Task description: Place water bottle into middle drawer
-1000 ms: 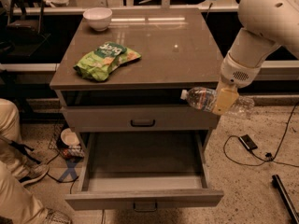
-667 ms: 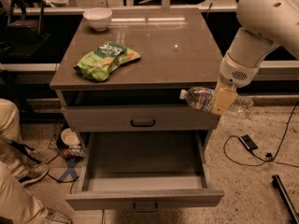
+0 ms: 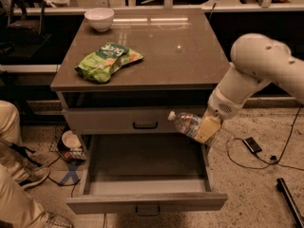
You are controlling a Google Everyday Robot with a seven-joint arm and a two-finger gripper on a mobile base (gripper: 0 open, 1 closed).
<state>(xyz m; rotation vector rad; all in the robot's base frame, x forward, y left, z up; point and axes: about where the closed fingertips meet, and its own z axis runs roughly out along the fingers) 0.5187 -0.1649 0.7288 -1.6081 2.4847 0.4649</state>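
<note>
The water bottle [image 3: 187,124] is a clear ribbed plastic bottle lying roughly level, with its white cap pointing left. My gripper [image 3: 207,129] is shut on its middle and holds it in the air at the cabinet's right side, over the right rear corner of the open drawer. The middle drawer [image 3: 145,202] is pulled out and its grey inside is bare. The closed drawer front [image 3: 118,120] with a dark bar handle sits just above it. The bottle's base end shows faintly to the right of my gripper.
A green chip bag [image 3: 107,61] and a white bowl [image 3: 99,18] sit on the cabinet top [image 3: 180,56]. A person's legs [image 3: 14,175] are at the left. Cables and a small dark device [image 3: 251,145] lie on the floor to the right.
My gripper has carried the bottle down and a little left, from level with the upper drawer front to just over the open drawer's right rear corner.
</note>
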